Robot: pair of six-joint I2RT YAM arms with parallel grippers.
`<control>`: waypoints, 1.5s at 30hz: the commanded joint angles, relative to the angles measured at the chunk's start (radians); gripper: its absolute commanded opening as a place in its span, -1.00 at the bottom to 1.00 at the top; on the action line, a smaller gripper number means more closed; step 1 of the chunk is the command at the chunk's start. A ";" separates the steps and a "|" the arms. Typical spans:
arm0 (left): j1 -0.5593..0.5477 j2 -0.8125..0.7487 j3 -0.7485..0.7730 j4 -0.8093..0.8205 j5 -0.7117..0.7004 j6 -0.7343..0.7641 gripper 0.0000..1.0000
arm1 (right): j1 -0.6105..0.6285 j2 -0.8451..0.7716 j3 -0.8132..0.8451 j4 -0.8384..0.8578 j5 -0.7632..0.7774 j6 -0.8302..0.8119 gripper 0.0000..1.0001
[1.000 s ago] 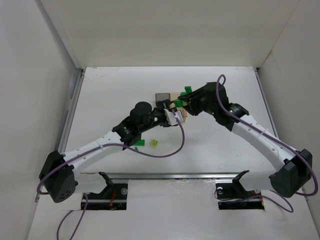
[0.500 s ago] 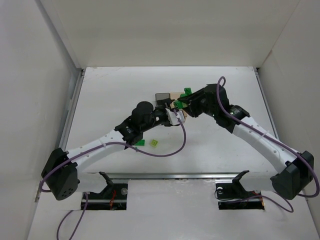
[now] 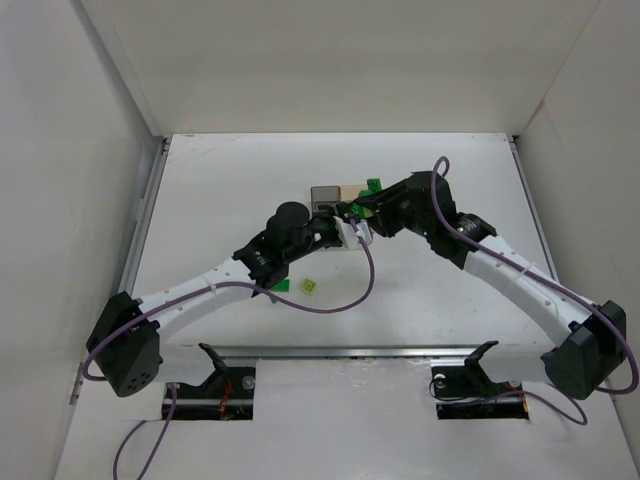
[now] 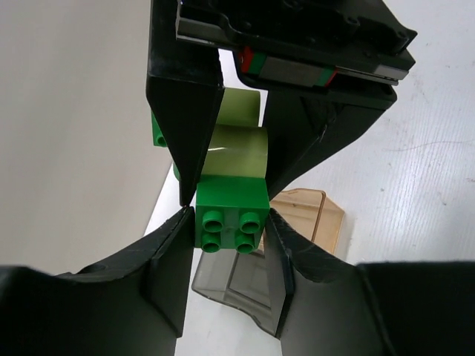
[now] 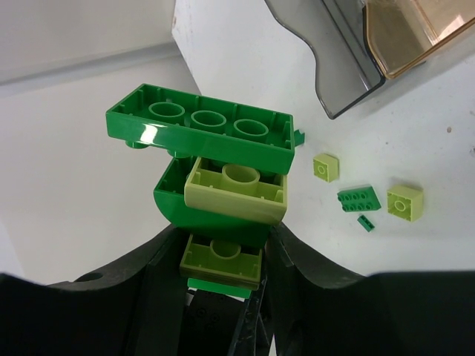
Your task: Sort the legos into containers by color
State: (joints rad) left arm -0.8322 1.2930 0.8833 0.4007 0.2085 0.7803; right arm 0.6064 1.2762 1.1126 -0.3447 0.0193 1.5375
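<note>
Both grippers hold one stack of legos between them, above the table just in front of the containers. My left gripper (image 4: 228, 222) (image 3: 345, 232) is shut on the dark green brick (image 4: 231, 220) at one end of the stack. My right gripper (image 5: 223, 256) (image 3: 360, 211) is shut on the lime brick (image 5: 223, 259) at the other end. A long dark green brick (image 5: 200, 126) and another lime brick (image 5: 236, 191) stick out of the stack. The smoky grey bin (image 4: 237, 285) (image 3: 323, 193) and the pale orange-tan bin (image 4: 312, 219) (image 3: 349, 189) lie just beyond.
Loose legos lie on the table near the left forearm: a lime brick (image 3: 310, 286) and a dark green one (image 3: 281, 285). The right wrist view shows two lime bricks (image 5: 325, 167) (image 5: 405, 202), a dark green brick (image 5: 359, 200) and a tiny green piece (image 5: 366, 222).
The left gripper has shifted a little to the right and the right gripper a little toward the arm bases, with the stack still held between them.
</note>
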 commanded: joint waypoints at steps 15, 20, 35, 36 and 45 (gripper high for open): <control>0.033 -0.092 0.031 -0.137 0.034 -0.144 -1.00 | -0.045 -0.026 -0.025 -0.057 0.291 -0.095 -1.00; 0.044 -0.092 0.040 -0.193 0.043 -0.248 -1.00 | -0.076 0.049 0.029 -0.109 0.371 -0.181 -1.00; 0.304 0.414 0.284 -0.244 0.032 -0.512 -1.00 | -0.169 0.123 -0.051 -0.114 0.278 -0.327 -1.00; 0.304 0.433 0.293 -0.244 0.043 -0.512 -1.00 | -0.169 0.123 -0.051 -0.114 0.278 -0.344 -1.00; 0.304 0.456 0.284 -0.253 0.066 -0.513 0.67 | -0.188 0.163 -0.138 -0.132 0.189 -0.318 -0.58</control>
State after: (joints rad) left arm -0.5266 1.7756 1.1286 0.1345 0.2462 0.2790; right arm 0.4316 1.4364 1.0027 -0.4713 0.2531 1.2087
